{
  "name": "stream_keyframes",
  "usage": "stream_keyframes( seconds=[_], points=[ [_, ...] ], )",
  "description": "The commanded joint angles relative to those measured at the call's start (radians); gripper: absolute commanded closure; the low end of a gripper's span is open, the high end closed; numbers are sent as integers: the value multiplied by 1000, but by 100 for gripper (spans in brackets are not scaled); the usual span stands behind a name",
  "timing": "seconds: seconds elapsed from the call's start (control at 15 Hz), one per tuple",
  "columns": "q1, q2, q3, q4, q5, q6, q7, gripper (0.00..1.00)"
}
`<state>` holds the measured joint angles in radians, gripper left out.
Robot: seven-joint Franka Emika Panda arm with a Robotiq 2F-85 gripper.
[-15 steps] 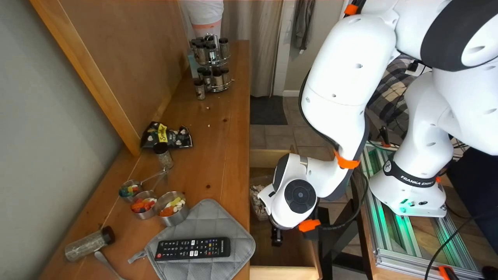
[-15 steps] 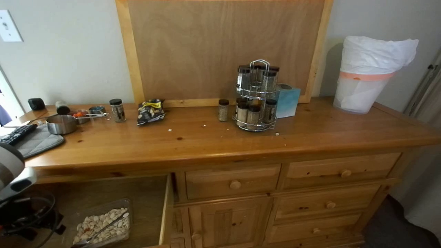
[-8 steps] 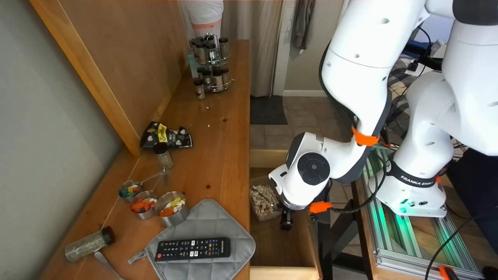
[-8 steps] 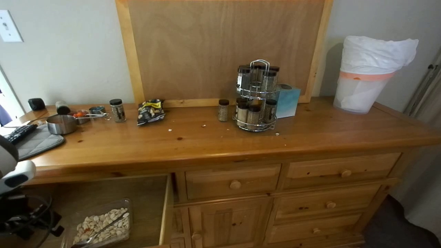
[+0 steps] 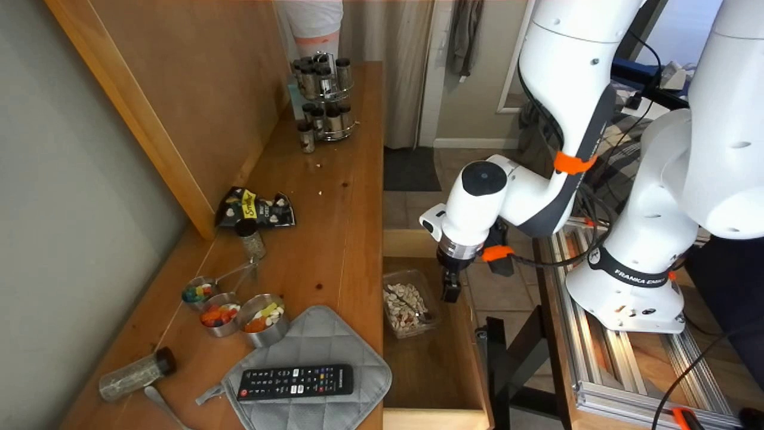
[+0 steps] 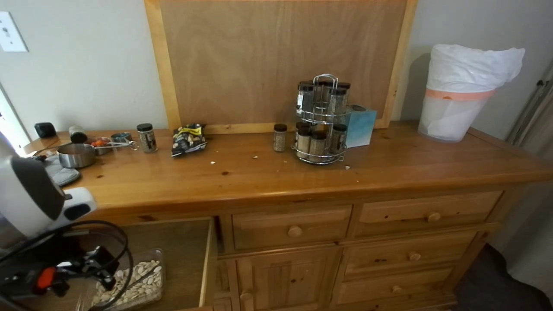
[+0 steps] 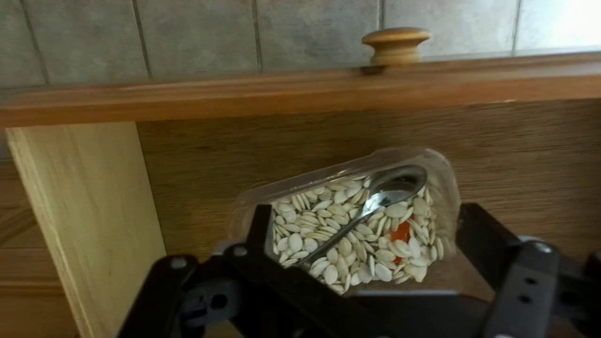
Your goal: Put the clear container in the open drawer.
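While end effector [image 7: 366, 223] gapes, drawer [image 5: 421, 376] holds clear container [image 7: 443, 188] (seed-filled).

three cups [image 6: 77, 159], three jars [image 6: 147, 140] off the one rack [image 6: 319, 163] and five knobs [image 6: 295, 232] show in an exterior view. one each of container [image 7: 444, 192], spoon [image 7: 364, 213] inside it, open drawer [image 5: 430, 376], remote [image 5: 296, 382], pot holder [image 5: 316, 340], bag [image 6: 189, 140], box [image 6: 360, 127], bin [image 6: 445, 121].

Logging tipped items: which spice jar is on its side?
The spice jar nearest the remote control; it lies flat. The jar by the black bag, the one beside the spice rack and the jars in it stand upright.
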<state>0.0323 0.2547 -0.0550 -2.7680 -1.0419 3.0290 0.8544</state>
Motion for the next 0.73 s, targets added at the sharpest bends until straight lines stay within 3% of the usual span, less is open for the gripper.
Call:
stream_keyframes(
  seconds=[0.0, 0.27, 0.33, 0.4, 0.67],
  points=[
    [-222, -8, 196, 4, 247, -43, -244, 0],
    [-516, 23, 510, 10, 573, -25, -559, 0],
    [-405, 3, 389, 10, 453, -30, -436, 0],
    [-436, 4, 422, 11, 476, -30, -465, 0],
    [-421, 4, 402, 11, 472, -30, -460, 0]
  ],
)
